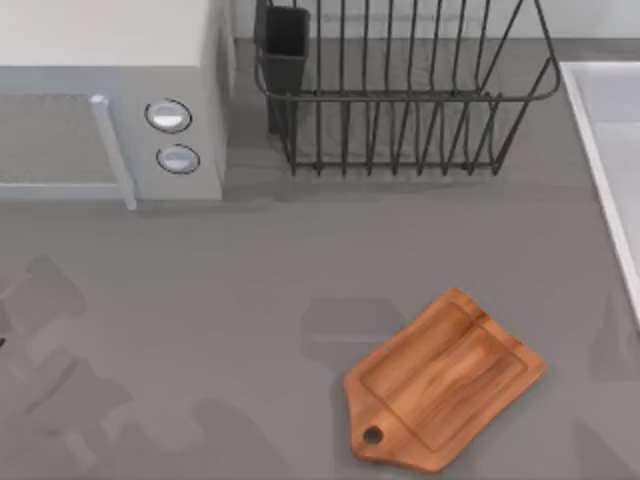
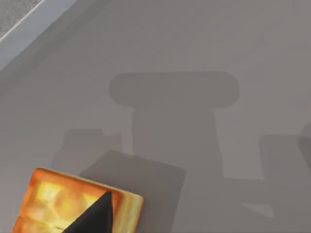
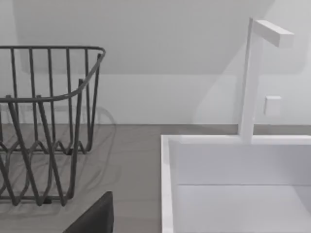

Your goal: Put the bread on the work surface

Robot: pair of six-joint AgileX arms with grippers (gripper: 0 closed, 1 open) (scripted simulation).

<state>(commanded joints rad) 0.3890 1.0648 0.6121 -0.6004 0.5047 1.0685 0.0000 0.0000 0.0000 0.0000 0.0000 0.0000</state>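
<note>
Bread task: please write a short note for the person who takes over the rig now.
Left gripper: a dark finger lies over the bread, which seems lifted above the grey table, judging by its shadow; grip not confirmed.
Right gripper: parked near the sink and the wire dish rack.
Wooden cutting board: bare, at the table's front right.
Done: bread apparently picked up.
Left: set it down on the work surface.
</note>
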